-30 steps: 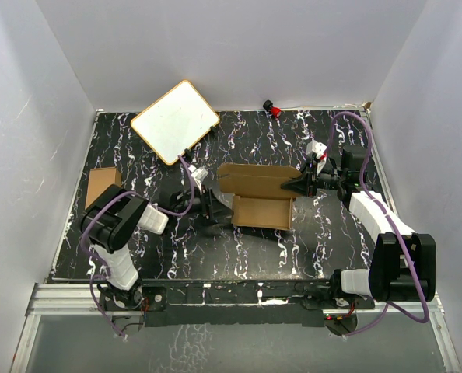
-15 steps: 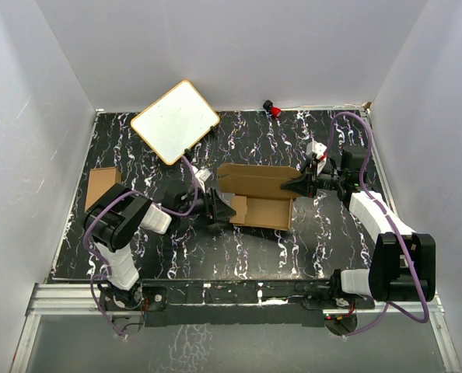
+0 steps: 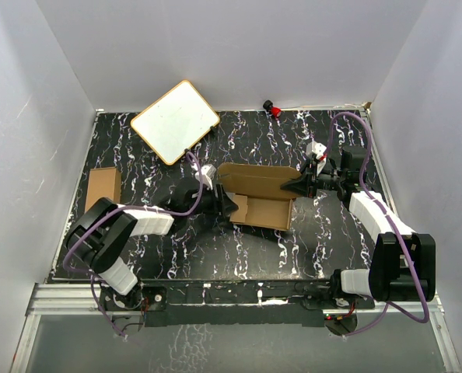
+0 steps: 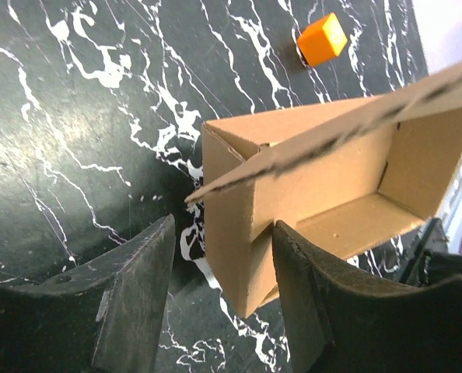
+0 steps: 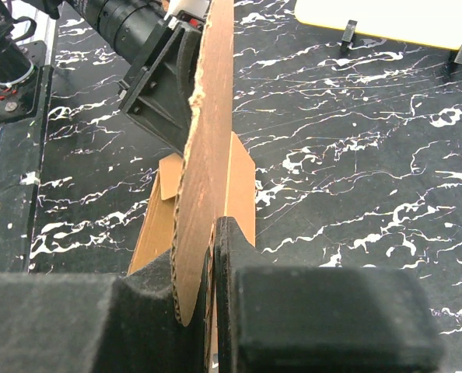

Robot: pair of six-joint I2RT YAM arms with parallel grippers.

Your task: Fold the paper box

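Note:
The paper box (image 3: 264, 211) is a brown cardboard tray with a raised lid flap (image 3: 256, 180), lying mid-table. My left gripper (image 3: 229, 205) is at its left end. In the left wrist view the left gripper (image 4: 225, 233) is open and straddles the box's end wall (image 4: 231, 241): one finger (image 4: 316, 295) sits inside against the wall, the other (image 4: 138, 287) stands outside, apart from it. My right gripper (image 3: 298, 185) is at the lid's right edge. The right wrist view shows the right gripper (image 5: 201, 249) shut on the lid flap (image 5: 211, 132), which stands edge-on.
A white board with a tan rim (image 3: 175, 121) lies at the back left. A second small brown carton (image 3: 103, 186) lies by the left edge. A small red and black object (image 3: 273, 108) sits at the back wall. An orange cube (image 4: 322, 38) lies beyond the box.
My left gripper has turned a little at the box's left end, with the jaws a little narrower. The right arm has stayed still, holding the lid.

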